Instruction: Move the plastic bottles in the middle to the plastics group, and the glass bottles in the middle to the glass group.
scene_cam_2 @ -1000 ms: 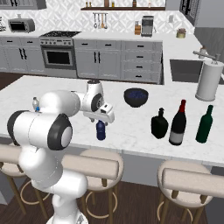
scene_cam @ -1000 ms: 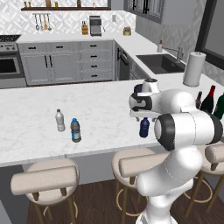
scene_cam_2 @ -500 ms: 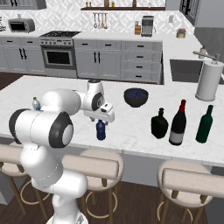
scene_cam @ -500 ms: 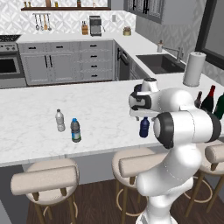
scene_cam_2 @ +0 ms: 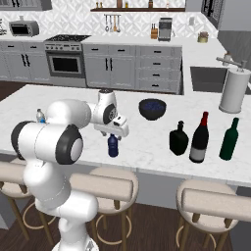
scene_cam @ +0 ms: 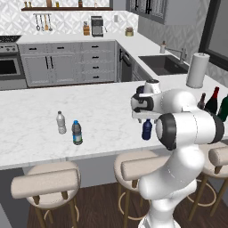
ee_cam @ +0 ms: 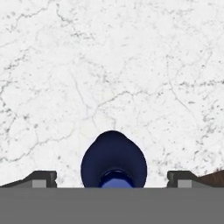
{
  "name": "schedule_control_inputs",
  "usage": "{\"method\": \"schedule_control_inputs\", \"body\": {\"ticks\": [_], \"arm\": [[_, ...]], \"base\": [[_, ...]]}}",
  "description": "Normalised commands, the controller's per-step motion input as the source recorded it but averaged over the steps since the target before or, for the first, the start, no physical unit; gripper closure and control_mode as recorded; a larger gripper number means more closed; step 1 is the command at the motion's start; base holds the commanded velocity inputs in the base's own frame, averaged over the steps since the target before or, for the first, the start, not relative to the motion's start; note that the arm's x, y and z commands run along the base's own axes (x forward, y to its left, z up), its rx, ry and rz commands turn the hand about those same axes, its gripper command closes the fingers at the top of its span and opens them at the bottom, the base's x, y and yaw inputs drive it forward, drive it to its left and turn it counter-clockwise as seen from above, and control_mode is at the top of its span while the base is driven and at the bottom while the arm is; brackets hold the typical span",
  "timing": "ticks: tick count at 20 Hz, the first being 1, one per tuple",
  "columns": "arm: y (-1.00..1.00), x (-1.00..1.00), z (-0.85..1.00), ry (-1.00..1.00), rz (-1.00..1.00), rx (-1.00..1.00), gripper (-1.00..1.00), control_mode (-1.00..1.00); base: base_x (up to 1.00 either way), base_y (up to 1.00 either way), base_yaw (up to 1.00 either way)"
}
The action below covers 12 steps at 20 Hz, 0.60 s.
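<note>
Hand view: pincer (ee_cam: 112,179) spread wide, straddling the dark blue bottle (ee_cam: 113,161) from above. I'd guess light, stiff, slick plastic; I'd grip the body below the cap.

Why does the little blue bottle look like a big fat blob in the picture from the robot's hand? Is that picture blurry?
Not blurry: the hand view looks straight down on the dark blue bottle from close, so it swells and its bottom is cut off, between the open gripper. In the left base view the bottle looks small and sharp; lighting is even, shadows faint. The right base view shows no glare on the counter.
</note>
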Motion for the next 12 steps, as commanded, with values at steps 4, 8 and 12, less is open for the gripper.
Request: {"method": "schedule_control_inputs", "body": {"ticks": [4,8,12], "arm": [[0.00,0.00,-0.15,0.00,0.00,0.00,1.00,-1.00],[0.00,0.00,-0.02,0.00,0.00,0.00,1.00,-1.00],[0.00,0.00,0.02,0.00,0.00,0.00,1.00,-1.00]], "base": [[0.00,0.00,0.00],[0.00,0.00,0.00],[0.00,0.00,0.00]]}}
